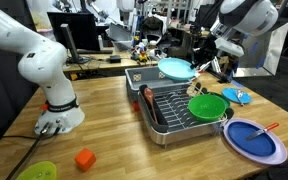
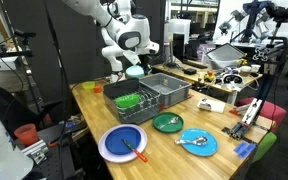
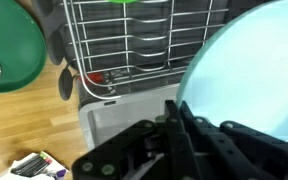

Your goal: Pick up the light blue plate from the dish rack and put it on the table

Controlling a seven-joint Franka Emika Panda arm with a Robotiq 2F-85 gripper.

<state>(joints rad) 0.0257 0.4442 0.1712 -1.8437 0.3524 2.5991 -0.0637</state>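
Butcher-block table (image 1: 114,125), cluttered lab behind | gripper (image 3: 181,118) clamped on rim of light blue plate (image 3: 249,75), held aloft between the jaws | dish rack (image 1: 169,135) just below the jaws | pick apparently done; set-down on bare wood beside the rack left.

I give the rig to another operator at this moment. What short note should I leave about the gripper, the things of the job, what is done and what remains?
Gripper: appears shut on the edge of the light blue plate.
Light blue plate: held in the air above one end of the dish rack, not resting on it.
Dish rack: stands on the table; the green bowl is in it.
Done: plate grasped and lifted out of the rack.
Left: carry the plate over bare table, lower it, open the gripper. The dark blue plate lies beside the rack, so probably choose another spot.
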